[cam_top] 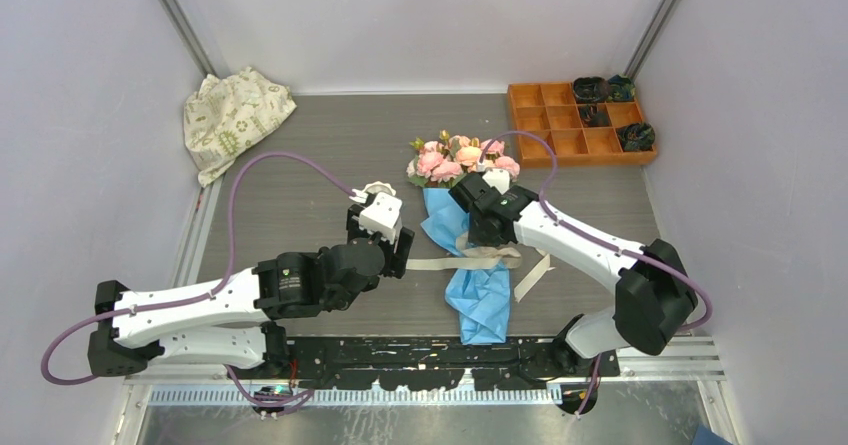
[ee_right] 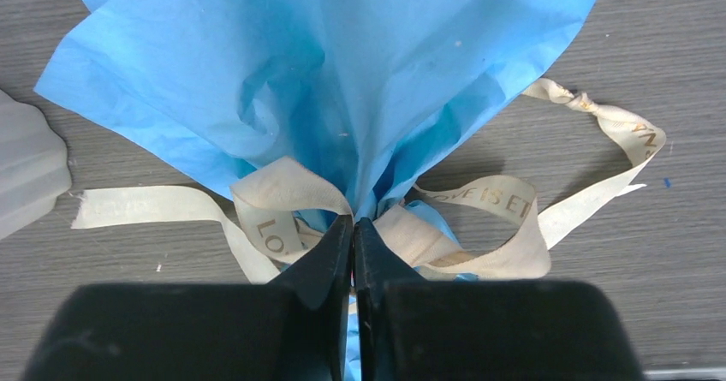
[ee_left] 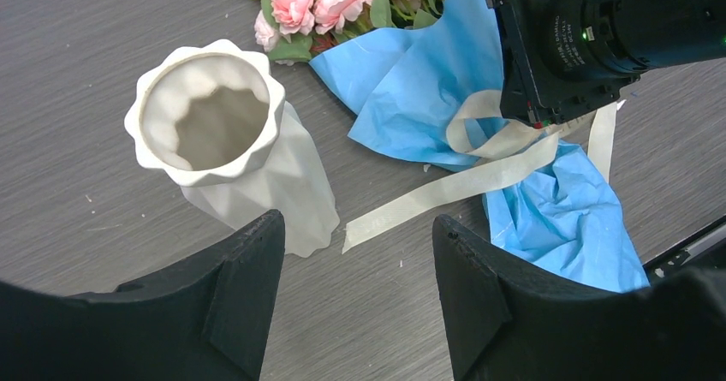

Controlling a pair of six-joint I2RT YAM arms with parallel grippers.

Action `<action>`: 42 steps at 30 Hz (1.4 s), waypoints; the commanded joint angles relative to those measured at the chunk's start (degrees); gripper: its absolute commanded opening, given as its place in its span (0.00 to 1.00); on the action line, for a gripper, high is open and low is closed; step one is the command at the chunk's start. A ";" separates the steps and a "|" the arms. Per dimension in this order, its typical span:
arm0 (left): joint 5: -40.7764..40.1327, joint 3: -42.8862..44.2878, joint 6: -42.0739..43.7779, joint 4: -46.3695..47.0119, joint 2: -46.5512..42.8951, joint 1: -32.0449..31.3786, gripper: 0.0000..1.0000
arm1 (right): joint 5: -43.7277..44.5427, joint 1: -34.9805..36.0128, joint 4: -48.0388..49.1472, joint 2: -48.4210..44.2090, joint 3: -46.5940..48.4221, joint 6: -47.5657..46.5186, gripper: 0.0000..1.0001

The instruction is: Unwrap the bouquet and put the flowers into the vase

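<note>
Right jaws pinch ribbon (ee_right: 282, 194) at its knot; left jaws spread, empty. Pull sideways slowly, keeping bouquet (ee_right: 342, 73) flat on table (ee_right: 668, 21).

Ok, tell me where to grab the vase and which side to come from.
Grip the vase around its faceted body, just under the flared rim, coming from the near side where the left gripper hovers open. It stands upright, and the bouquet lies close to its right, crowding that side.
</note>
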 commanded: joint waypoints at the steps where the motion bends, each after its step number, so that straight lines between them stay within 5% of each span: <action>1: -1.37 1.13 -0.64 0.30 -1.15 0.10 0.65 | 0.00 -0.04 -0.10 -1.89 0.44 0.86 0.06; 11: -2.08 0.90 -0.48 0.29 -2.15 0.17 0.65 | -0.60 0.12 -3.10 -5.94 13.68 -1.36 0.01; 24: -2.17 0.16 -0.40 0.43 -1.84 0.15 0.65 | 5.54 -0.40 0.08 6.51 34.01 -10.31 0.01; 30: -1.86 0.30 -0.84 -0.23 -1.46 0.17 0.65 | 8.12 -3.37 -3.32 13.96 41.63 -9.81 0.36; 34: -1.82 -0.13 -1.37 -0.61 -1.97 0.12 0.65 | 7.30 -4.37 -3.27 12.30 37.61 -8.17 0.39; 42: -2.24 -0.60 -0.91 0.43 -1.45 0.12 0.65 | -3.89 -0.02 3.57 1.98 15.05 -3.98 0.40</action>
